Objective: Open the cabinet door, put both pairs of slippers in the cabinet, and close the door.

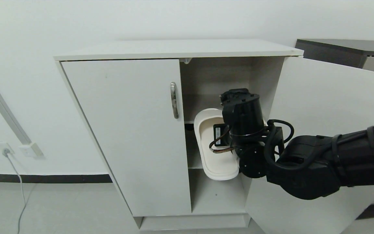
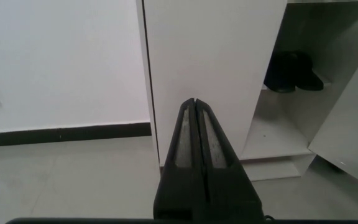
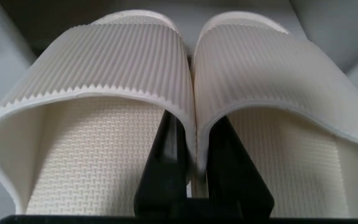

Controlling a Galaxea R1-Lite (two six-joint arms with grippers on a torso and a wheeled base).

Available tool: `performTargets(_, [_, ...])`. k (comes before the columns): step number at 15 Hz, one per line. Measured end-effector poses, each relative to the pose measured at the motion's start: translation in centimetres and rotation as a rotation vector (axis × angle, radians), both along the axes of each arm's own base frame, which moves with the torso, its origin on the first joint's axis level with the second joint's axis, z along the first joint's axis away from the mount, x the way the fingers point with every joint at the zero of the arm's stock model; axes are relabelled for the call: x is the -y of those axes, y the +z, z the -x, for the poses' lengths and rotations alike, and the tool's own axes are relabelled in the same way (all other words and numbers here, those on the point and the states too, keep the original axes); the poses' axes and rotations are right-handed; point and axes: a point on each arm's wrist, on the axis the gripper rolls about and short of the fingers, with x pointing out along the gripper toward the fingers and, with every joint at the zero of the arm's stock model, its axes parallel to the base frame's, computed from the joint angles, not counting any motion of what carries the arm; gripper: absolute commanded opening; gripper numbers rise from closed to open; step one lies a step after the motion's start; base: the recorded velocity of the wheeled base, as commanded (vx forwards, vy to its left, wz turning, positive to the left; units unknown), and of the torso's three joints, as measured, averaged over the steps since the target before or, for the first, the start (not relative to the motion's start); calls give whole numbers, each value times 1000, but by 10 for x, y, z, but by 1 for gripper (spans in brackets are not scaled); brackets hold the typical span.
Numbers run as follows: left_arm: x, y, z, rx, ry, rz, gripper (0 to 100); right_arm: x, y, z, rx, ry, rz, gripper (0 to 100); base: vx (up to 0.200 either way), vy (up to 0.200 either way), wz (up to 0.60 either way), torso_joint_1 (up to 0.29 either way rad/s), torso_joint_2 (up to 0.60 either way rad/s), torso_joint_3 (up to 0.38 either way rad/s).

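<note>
The right hand (image 3: 192,127) pinches the white slippers (image 1: 218,164) side by side, in front of the open cabinet (image 1: 125,136). The left hand (image 2: 194,109) is pressed together, outside the cabinet.

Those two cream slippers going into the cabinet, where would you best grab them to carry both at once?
Pinch the two inner edges where the cream ribbed foam slippers lie side by side, coming from the heel end with one finger inside each, as the right gripper does. Those touching walls likely give one thin ridge to clamp.
</note>
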Motion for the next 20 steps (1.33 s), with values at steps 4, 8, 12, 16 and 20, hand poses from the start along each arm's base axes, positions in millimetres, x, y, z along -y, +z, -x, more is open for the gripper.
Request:
performTargets(4, [0, 0, 0, 0, 0, 0, 0, -2, 0, 1, 2, 5, -1, 0, 200, 0, 0, 6, 2, 2])
performTargets(8, [0, 0, 0, 0, 1, 0, 0, -2, -1, 0, -1, 8, 1, 0, 150, 0, 0, 4, 4, 3])
performTargets(12, [0, 0, 0, 0, 1, -1, 0, -3, 3, -4, -21, 19, 9, 0, 0, 0, 0, 0, 0, 0])
performTargets(16, [0, 0, 0, 0, 1, 0, 0, 0, 9, -27, -20, -18, -19, 0, 0, 0, 0, 0, 0, 0])
performTargets(20, [0, 0, 0, 0, 0, -1, 0, -4, 8, -51, 0, -49, -50, 0, 0, 0, 0, 0, 0, 0])
